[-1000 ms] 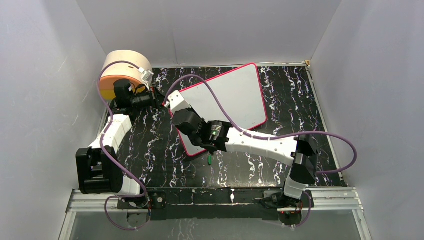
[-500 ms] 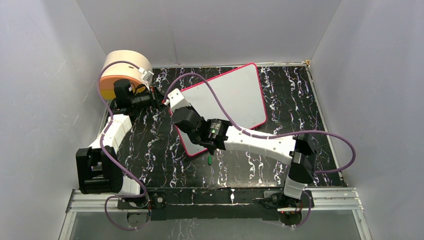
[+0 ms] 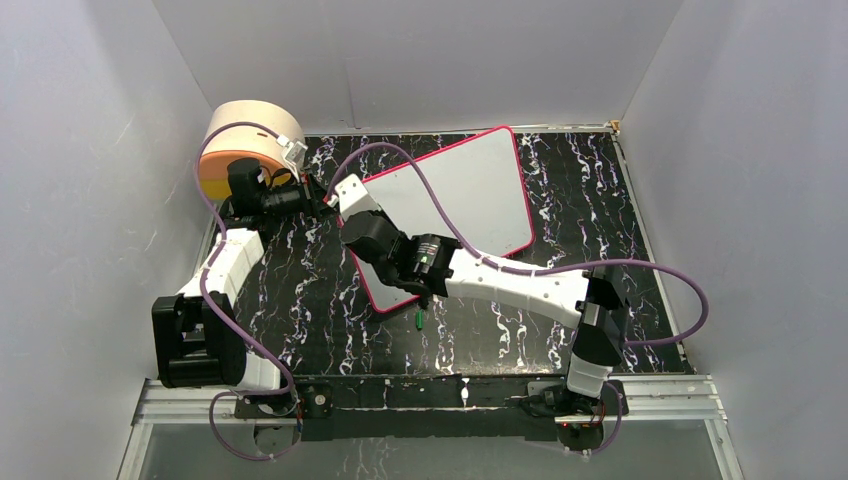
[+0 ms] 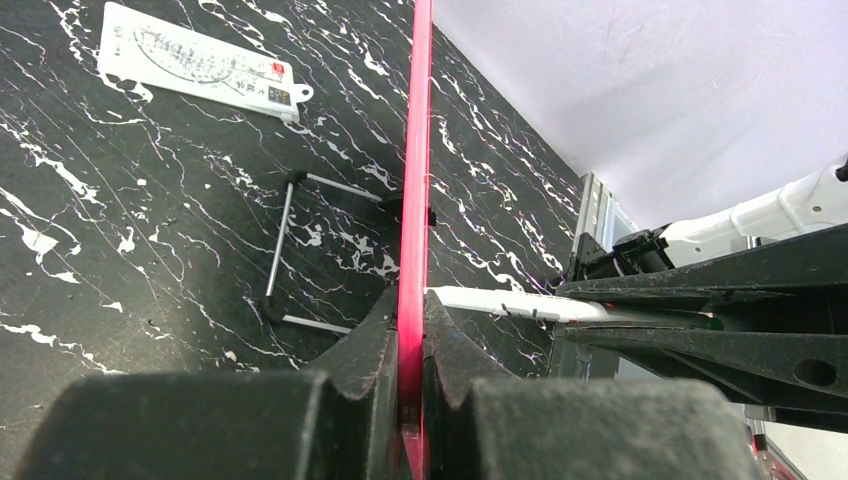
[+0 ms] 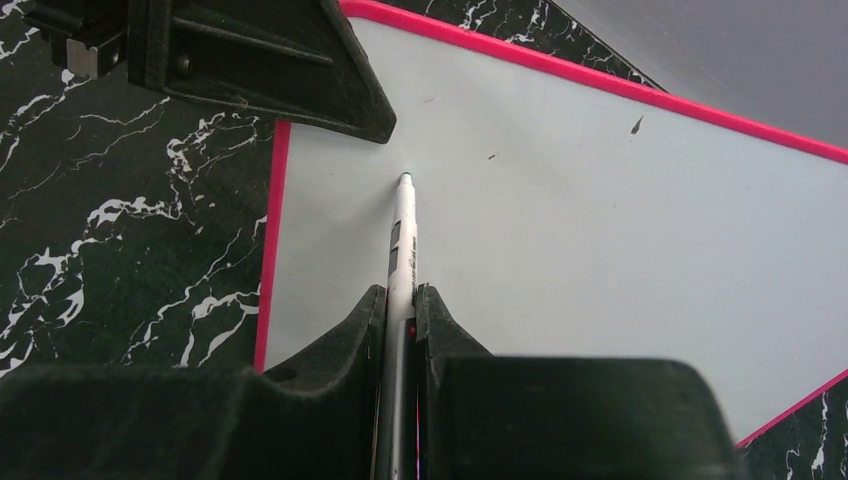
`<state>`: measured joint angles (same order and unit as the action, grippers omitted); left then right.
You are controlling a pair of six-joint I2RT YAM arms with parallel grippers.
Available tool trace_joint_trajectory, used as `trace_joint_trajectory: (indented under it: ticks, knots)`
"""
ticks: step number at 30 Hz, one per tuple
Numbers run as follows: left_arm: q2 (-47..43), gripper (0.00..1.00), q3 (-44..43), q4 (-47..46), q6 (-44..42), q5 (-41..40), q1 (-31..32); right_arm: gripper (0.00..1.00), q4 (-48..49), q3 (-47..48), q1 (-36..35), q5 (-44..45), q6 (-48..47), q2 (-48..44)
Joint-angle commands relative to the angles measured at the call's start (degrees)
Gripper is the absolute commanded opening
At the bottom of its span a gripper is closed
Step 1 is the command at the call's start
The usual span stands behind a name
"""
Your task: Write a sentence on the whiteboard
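Whiteboard (image 3: 470,185): upper centre of top frame, held above worktop (image 3: 650,230). Left pincer (image 4: 411,305) clamped tight on its pink rim. Right pincer (image 5: 401,298) pinches pen (image 5: 404,230); tip at the white face, just beside the left pincer.

2 arms: white links (image 3: 515,285), black joints (image 3: 195,345), purple cables (image 3: 706,300).

The whiteboard (image 4: 415,150), seen edge-on, is a pink-red line rising from the left gripper (image 4: 410,310), whose fingers pinch it from both sides. Left of the board lie a wire stand (image 4: 300,250), just beside it, and a card (image 4: 195,60), farther off. Right of the board, the right gripper (image 4: 575,312) has its black fingers on either side of a white pen (image 4: 510,305).
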<state>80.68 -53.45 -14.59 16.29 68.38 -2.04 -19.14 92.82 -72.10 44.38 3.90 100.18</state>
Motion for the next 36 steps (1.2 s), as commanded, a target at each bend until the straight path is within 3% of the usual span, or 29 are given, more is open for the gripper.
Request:
trace_joint_trajectory:
  ticks: [1,36]
  knots:
    - [-0.2,0.00,0.0,0.8,-3.4,-1.6,0.2,0.00,-1.3,3.3,0.7,0.2,2.2,1.1]
    - [-0.3,0.00,0.3,0.7,-3.5,-2.1,0.2,0.00,-13.6,5.5,-0.3,-4.6,9.5,2.7]
